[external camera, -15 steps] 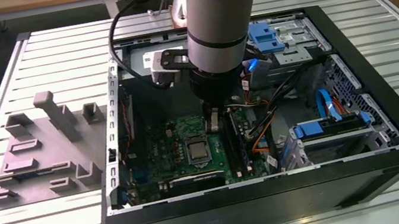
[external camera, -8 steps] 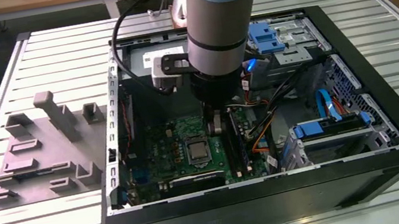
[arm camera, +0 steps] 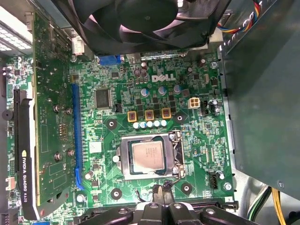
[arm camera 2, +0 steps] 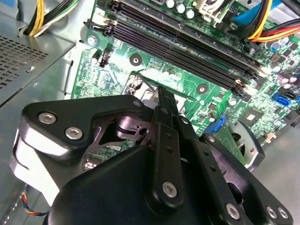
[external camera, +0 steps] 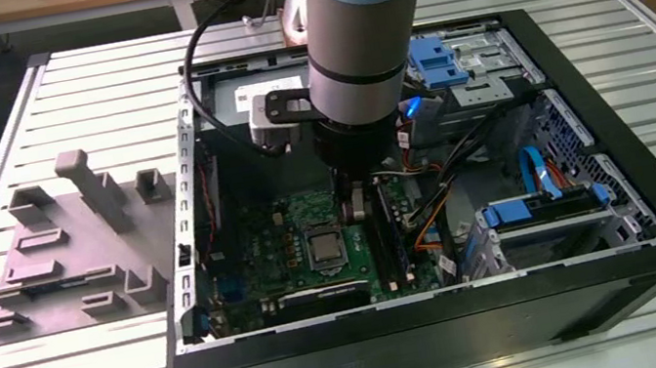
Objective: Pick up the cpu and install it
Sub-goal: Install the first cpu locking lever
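The cpu [arm camera: 147,156] lies flat in its socket [arm camera: 149,157], edges squared to it.

White logo print on the motherboard [arm camera: 199,140]; pale lettering along the graphics card [arm camera: 47,140]

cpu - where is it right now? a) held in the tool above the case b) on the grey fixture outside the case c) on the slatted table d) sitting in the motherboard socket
d: in the first wrist view the cpu, silvery top up, lies inside the metal-framed socket on the green motherboard, with the tool close beside the socket.
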{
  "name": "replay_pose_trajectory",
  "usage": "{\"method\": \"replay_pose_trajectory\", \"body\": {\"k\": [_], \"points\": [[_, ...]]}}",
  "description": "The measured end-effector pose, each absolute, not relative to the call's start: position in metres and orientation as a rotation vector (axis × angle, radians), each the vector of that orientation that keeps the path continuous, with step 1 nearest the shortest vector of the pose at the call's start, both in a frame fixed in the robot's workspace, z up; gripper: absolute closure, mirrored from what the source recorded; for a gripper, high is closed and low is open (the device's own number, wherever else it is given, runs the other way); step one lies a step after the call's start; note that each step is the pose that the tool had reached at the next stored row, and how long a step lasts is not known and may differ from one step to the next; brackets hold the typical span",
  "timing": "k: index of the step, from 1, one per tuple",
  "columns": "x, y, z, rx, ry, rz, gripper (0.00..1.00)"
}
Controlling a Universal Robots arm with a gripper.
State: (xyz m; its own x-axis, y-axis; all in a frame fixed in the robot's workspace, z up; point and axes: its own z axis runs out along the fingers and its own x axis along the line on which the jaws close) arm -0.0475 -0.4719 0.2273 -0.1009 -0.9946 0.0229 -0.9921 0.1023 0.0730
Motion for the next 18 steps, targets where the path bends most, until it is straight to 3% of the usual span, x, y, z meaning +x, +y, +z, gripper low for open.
{"method": "replay_pose_trajectory", "body": {"k": [18], "points": [[-0.0483,-0.4789,0.2261,2.116,-2.225,-0.05,0.89]]}}
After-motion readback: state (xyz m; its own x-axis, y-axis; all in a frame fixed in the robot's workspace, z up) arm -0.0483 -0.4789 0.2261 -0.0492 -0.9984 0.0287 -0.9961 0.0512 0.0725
